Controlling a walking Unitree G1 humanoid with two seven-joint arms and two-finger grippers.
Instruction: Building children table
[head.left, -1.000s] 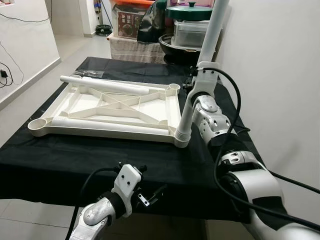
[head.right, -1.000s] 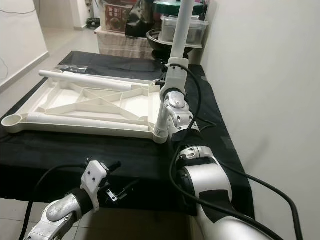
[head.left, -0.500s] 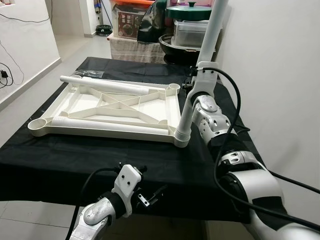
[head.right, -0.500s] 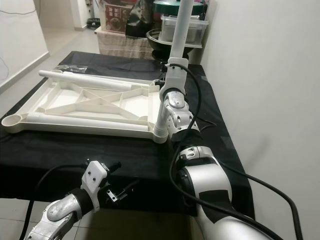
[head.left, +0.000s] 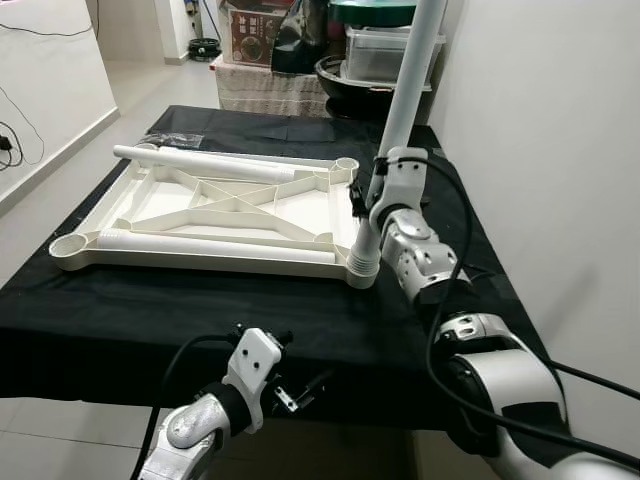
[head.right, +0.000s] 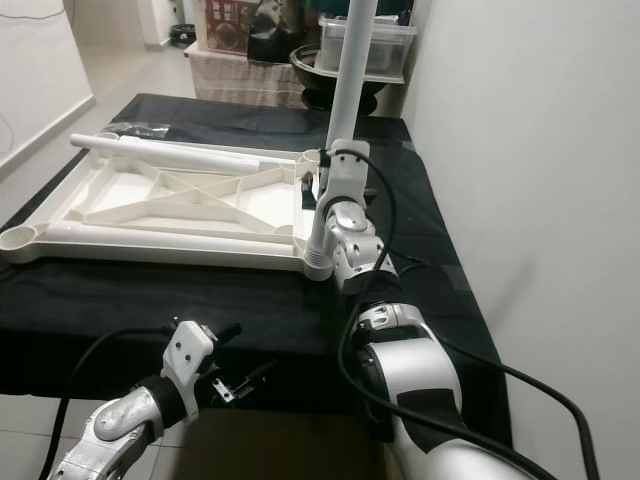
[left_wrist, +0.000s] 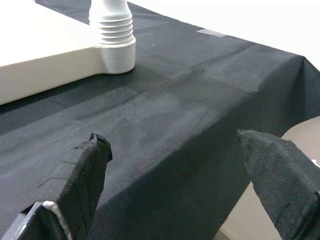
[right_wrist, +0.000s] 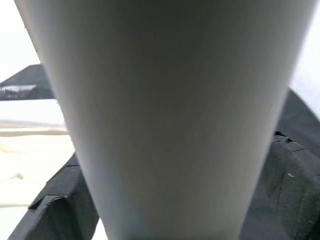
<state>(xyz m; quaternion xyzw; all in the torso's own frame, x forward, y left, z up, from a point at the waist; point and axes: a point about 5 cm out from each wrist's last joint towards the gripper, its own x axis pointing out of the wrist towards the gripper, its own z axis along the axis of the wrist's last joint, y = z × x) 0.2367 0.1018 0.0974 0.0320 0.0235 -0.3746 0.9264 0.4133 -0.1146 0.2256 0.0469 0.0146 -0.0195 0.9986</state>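
White leg: top cut off | right claw open around it

White tabletop upside down on a black cloth, upright white leg in its near right corner socket, right gripper open around that leg, two loose legs lying on the tabletop, left gripper below the cloth's near edge.

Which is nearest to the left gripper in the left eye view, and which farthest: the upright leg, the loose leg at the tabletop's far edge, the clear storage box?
1. Upright leg, near right corner socket.
2. Loose leg, lying far left.
3. Clear storage box, beyond the table.

Left gripper hangs below the near edge.
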